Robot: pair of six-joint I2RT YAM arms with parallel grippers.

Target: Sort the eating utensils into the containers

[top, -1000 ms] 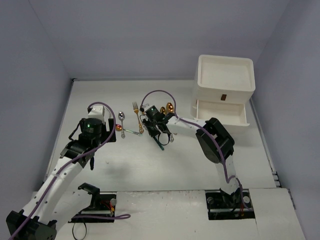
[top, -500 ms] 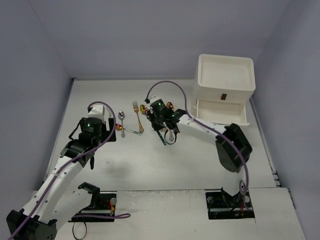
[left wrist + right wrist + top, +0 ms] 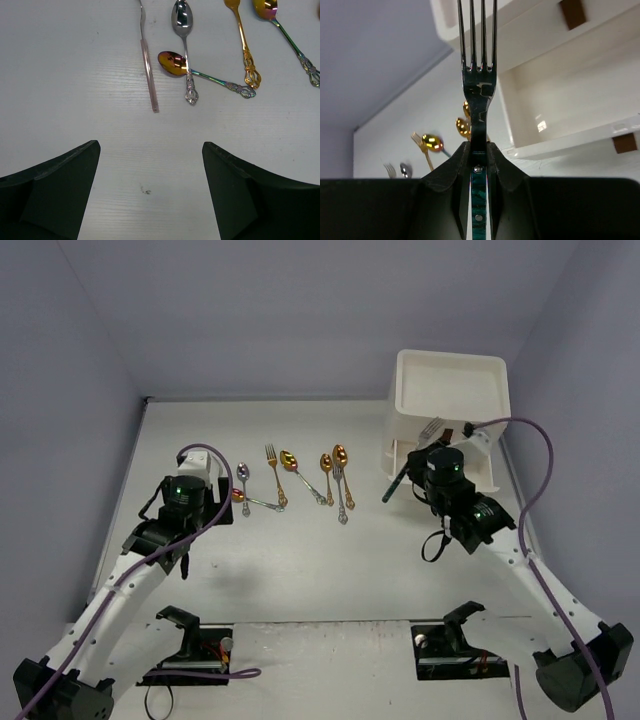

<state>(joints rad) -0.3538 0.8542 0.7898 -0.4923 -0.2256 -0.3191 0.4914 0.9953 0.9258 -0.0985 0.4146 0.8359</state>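
Note:
My right gripper [image 3: 478, 150] is shut on a teal-handled fork [image 3: 478, 80], tines pointing up and away. In the top view the right gripper [image 3: 418, 462] holds the fork [image 3: 432, 428] in front of the cream-white cabinet [image 3: 450, 390], by its pulled-out drawer [image 3: 480, 480]. The drawer [image 3: 570, 115] shows just beyond the tines. Several gold and silver spoons and forks [image 3: 290, 475] lie in a row on the table. My left gripper [image 3: 150, 190] is open and empty, just short of a silver spoon [image 3: 183, 30] and a gold spoon [image 3: 172, 63]. It sits left of the row [image 3: 222, 502].
A thin silver fork with a pinkish handle [image 3: 148, 70] lies left of the spoons. A gold fork [image 3: 243, 45] lies to their right. The cabinet's top is an open tray [image 3: 450, 375]. Brown drawer handles [image 3: 572, 12] show. Grey walls ring the table.
My right arm lifted the teal-handled fork out of the utensil row and swung it right, up to the cabinet's open drawer. The left arm has not moved.

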